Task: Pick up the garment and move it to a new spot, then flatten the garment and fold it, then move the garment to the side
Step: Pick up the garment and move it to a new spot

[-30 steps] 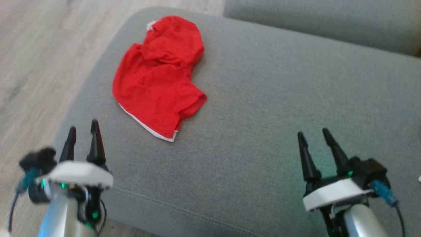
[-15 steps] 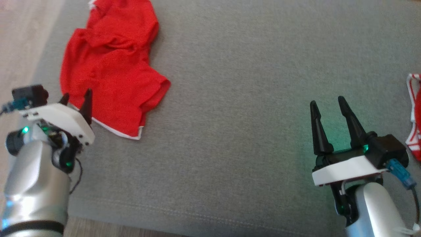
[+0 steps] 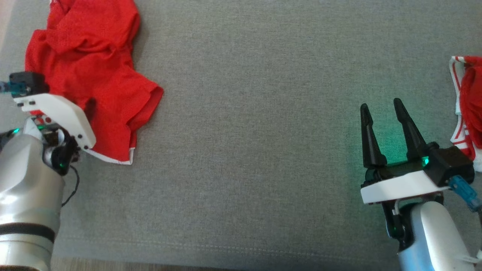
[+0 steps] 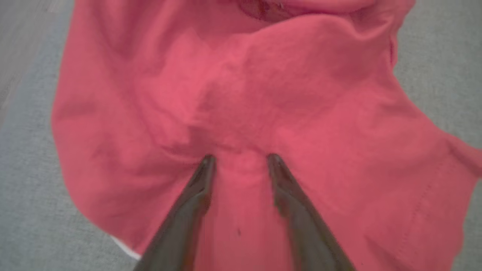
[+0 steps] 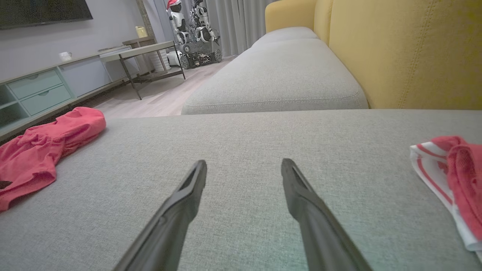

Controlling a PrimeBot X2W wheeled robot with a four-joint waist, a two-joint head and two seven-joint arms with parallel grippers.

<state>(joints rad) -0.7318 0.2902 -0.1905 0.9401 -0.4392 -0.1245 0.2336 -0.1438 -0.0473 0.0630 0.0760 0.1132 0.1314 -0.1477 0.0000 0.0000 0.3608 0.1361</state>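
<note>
The garment is a crumpled red piece with a white hem, lying at the far left of the grey sofa cushion. In the left wrist view my left gripper has both fingertips pressed down into the red fabric, jaws apart, with a small ridge of cloth between them. In the head view its white wrist plate covers most of the fingers. My right gripper hovers open over bare cushion at the right, well away from the garment, with nothing between its fingers.
A second red cloth with white and red stripes lies at the cushion's right edge, close to my right gripper. The cushion's front seam runs along the bottom. A yellow sofa back and another grey cushion stand beyond.
The head camera has swung down and right, shifting the whole scene left. My left gripper has reached forward from beside the cushion onto the garment. The right gripper stays open.
</note>
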